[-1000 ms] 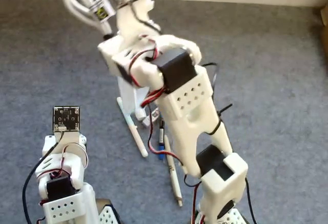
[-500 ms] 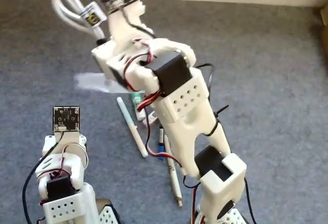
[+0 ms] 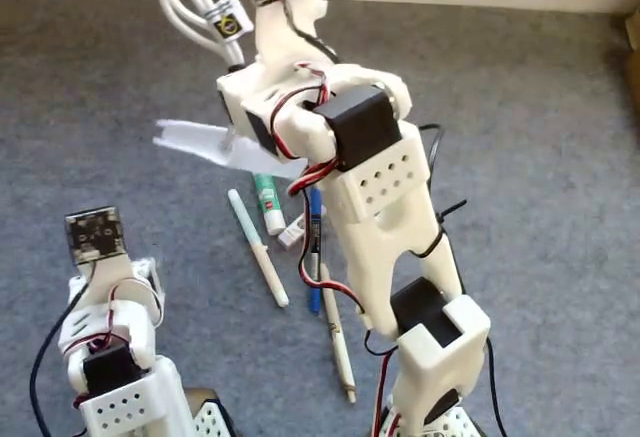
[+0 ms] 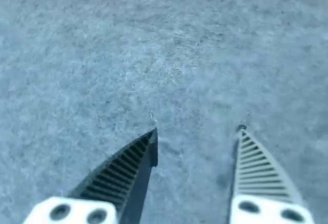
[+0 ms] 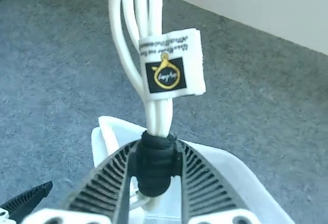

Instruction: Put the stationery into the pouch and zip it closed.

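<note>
Fingers (image 4: 133, 167) of the left gripper (image 4: 198, 129) are black, ribbed wedges tapering to points, spread wide apart above the surface (image 4: 154, 55), a grey, felt-like nap. Past that arm, in the high view, the stationery lies loose on the surface near the right arm: a slim white pen (image 3: 258, 249) lying at a slant, a second white pen (image 3: 338, 342) nearer the arm's base, a blue pen (image 3: 314, 297) partly behind red wires, a round glue stick (image 3: 266, 203) with a green band, and a small white block (image 3: 291, 232) between them. None of it is in the pouch (image 3: 195, 142), a thin, translucent white sleeve held off the surface just beyond the glue stick. Farthest out, the right gripper (image 5: 156, 144) has its ribbed fingers (image 5: 110, 183) pressed onto the black-wrapped base of a smooth white cord (image 5: 148, 39), looped and bound by a white tag (image 5: 171, 62); the pouch lies right under that grip.

Against half a second earlier, the right arm has swung toward the high view's right edge with cord and pouch, baring more of the glue stick and blue pen. The left arm's wrist board has turned toward the left edge
</note>
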`<state>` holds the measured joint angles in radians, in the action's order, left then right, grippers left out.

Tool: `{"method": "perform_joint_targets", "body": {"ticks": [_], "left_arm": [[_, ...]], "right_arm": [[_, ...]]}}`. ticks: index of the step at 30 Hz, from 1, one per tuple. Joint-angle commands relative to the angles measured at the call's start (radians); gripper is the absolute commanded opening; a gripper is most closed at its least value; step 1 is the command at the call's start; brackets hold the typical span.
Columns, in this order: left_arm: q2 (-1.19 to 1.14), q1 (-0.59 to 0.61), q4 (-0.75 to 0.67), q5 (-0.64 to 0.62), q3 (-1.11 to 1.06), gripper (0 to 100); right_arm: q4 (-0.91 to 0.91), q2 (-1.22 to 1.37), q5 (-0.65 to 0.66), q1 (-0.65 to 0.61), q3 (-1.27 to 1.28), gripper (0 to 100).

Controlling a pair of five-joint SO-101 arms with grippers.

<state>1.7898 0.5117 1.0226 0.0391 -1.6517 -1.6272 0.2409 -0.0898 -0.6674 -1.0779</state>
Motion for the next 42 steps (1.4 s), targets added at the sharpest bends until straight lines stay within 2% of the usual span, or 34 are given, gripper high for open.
{"method": "perform_joint_targets", "body": {"ticks": [1, 5, 11, 14, 19, 24, 32, 39, 42], "left_arm": [[0.012, 0.008, 0.008, -0.114, 0.163, 26], [0.012, -0.042, 0.011, -0.176, 0.265, 26], [0.005, -0.263, 0.003, -0.183, 0.291, 26], [0.002, -0.335, -0.051, -0.193, 0.289, 26], [0.001, -0.352, -0.186, -0.252, 0.289, 25], [0.001, -0.438, -0.261, -0.255, 0.291, 20], [0.012, -0.463, -0.25, -0.261, 0.404, 19], [0.002, -0.515, -0.157, -0.269, 0.484, 19], [0.012, -0.539, -0.114, -0.269, 0.473, 19]], "right_arm": [[-0.004, -0.068, -0.069, 0.039, -0.051, 0.4], [-0.005, -0.067, -0.072, 0.053, -0.05, 0.4], [-0.01, -0.068, -0.072, 0.056, -0.05, 0.4], [-0.053, -0.068, -0.072, 0.081, -0.051, 0.4], [-0.111, -0.07, -0.072, 0.159, -0.051, 0.4], [-0.136, -0.071, -0.068, 0.194, -0.051, 0.4], [-0.136, -0.071, -0.064, 0.245, -0.051, 0.4], [-0.136, -0.122, -0.061, 0.229, -0.044, 0.4], [-0.137, -0.203, 0.012, 0.196, -0.038, 0.4]]}}
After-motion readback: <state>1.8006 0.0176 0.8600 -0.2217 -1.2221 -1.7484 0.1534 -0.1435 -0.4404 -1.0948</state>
